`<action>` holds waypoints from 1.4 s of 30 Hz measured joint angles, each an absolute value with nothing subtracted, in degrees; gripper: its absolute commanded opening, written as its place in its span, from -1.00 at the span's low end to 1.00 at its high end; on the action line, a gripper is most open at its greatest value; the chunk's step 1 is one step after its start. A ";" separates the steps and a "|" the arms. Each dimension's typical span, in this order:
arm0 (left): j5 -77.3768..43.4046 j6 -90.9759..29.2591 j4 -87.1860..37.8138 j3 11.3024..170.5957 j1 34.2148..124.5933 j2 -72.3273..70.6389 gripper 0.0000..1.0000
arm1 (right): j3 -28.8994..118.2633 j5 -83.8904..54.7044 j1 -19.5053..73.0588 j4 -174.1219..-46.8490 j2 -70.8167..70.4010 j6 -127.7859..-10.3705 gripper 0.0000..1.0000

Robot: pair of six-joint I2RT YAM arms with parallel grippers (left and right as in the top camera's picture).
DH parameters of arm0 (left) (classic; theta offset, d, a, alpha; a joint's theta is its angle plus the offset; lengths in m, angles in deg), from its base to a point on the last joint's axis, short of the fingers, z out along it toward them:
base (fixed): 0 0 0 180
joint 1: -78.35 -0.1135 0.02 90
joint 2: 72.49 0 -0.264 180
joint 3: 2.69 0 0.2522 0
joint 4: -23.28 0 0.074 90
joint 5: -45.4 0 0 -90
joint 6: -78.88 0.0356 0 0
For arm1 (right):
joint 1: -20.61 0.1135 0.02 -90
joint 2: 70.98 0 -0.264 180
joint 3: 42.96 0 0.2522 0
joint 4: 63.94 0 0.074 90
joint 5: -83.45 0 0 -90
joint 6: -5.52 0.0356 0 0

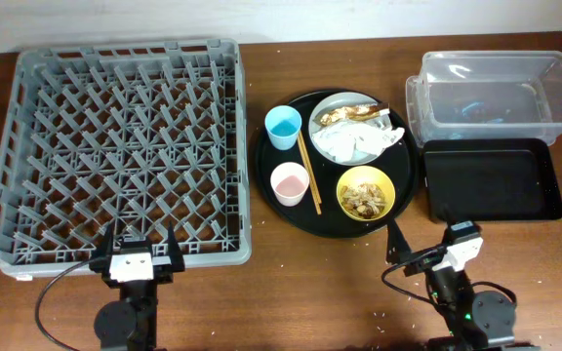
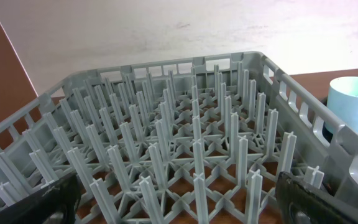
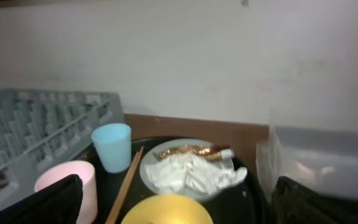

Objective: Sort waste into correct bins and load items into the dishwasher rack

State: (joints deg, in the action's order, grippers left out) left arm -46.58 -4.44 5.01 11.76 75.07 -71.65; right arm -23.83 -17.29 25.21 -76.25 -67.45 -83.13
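Overhead, left pincer [image 1: 142,241] and right pincer [image 1: 423,237] both spread wide, empty.

In the left wrist view the bottom edge cuts off the near side of the large square grey plastic rack [image 2: 185,143], and the right edge slices the light blue cup [image 2: 356,102]. Of the left hand [image 2: 179,208] we see only dark, blurred fingers [image 2: 30,202] in the lower corners. The right wrist view is soft throughout: the yellow bowl [image 3: 166,211] is cropped at the bottom, the clear plastic rectangular tub [image 3: 328,165] at the right. From overhead, crumpled white paper napkins [image 1: 359,144] cover most of the pale grey round plate [image 1: 344,99], and we cannot make out the bluish thing [image 1: 471,109] inside the tub.
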 measured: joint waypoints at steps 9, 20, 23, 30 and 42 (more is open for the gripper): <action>-46.58 -4.44 5.03 11.78 75.07 -71.89 0.99 | 14.92 -22.78 25.21 -90.89 -28.61 -88.18 0.97; -46.60 -4.42 4.98 11.78 75.07 -71.87 0.99 | 63.99 -23.83 25.21 -123.26 28.39 -89.47 0.99; -46.60 -4.42 4.98 11.78 75.07 -71.87 0.99 | 64.01 -23.59 25.21 -120.49 36.04 -89.49 0.93; -46.60 -4.42 4.98 11.78 75.07 -71.87 0.99 | 64.04 -13.36 29.89 -116.35 50.07 -89.65 0.65; -46.58 -4.42 4.98 11.78 75.07 -71.87 0.99 | 65.06 -2.89 32.71 -117.58 54.99 -84.03 -0.92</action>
